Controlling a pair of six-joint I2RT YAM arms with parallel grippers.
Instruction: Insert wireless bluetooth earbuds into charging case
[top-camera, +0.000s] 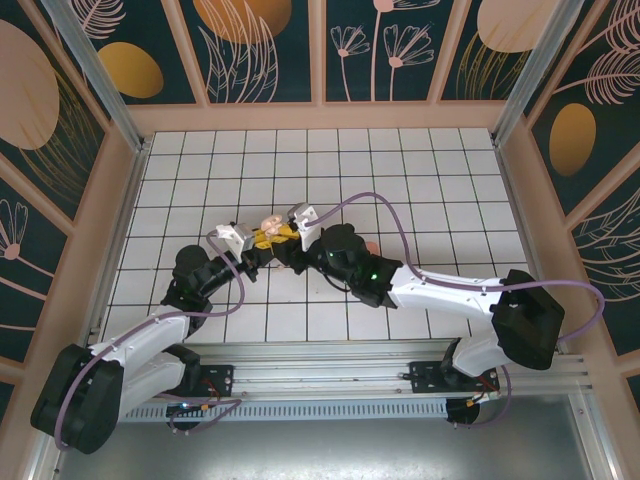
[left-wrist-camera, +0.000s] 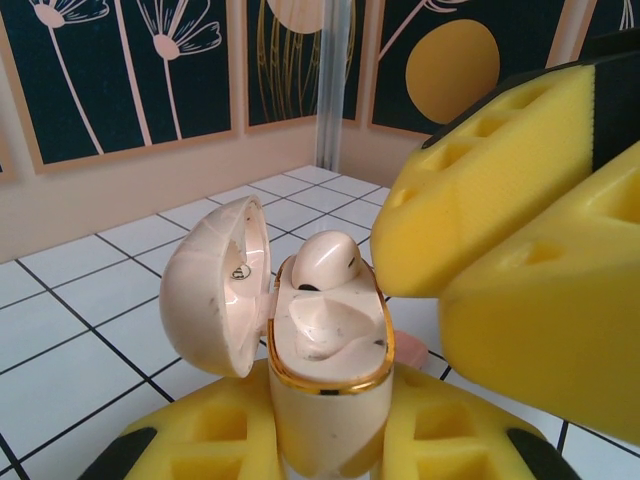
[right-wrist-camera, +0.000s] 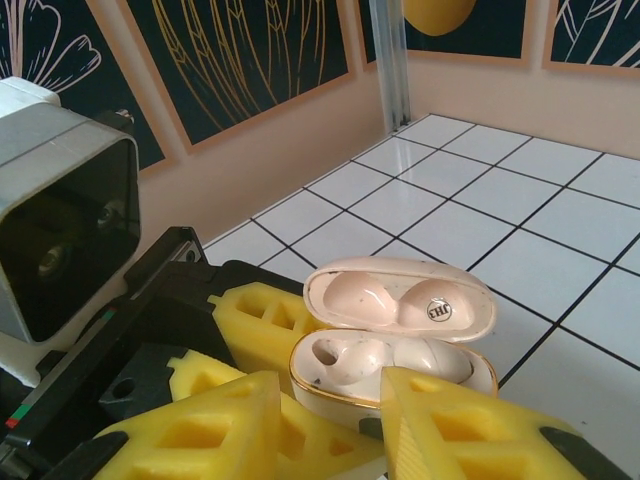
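Seating one cream earbud (left-wrist-camera: 325, 262) in an end well of the charging case (left-wrist-camera: 328, 400), letting its rounded back bulge above the gold rim, and leaving the neighbouring well as a bare, speckled hollow. Standing the lid (left-wrist-camera: 215, 300) wide open on the hinge along one long side of the charging case, baring two moulded hollows and a small round logo on its inner face. Clamping the cream body of the charging case with the left gripper (left-wrist-camera: 325, 445), pressing its yellow fingers (left-wrist-camera: 200, 440) against opposite sides below the rim and holding the charging case with its opening turned upward. Hanging the right gripper (right-wrist-camera: 325, 385) just beside the charging case at the earbud's end, spreading its yellow fingertips (right-wrist-camera: 460, 430) a little way apart and pinching nothing between them; failing to tell whether the nearest tip is touching the earbud or merely sitting just beside it. Reaching in with both arms from opposite sides of the charging case, meeting over it around the middle of the white tiled tabletop (top-camera: 400, 180). Showing the grey wrist camera (right-wrist-camera: 60, 235) of the left arm to the left of the charging case, and dark floral wall panels (top-camera: 250, 45) well beyond it.
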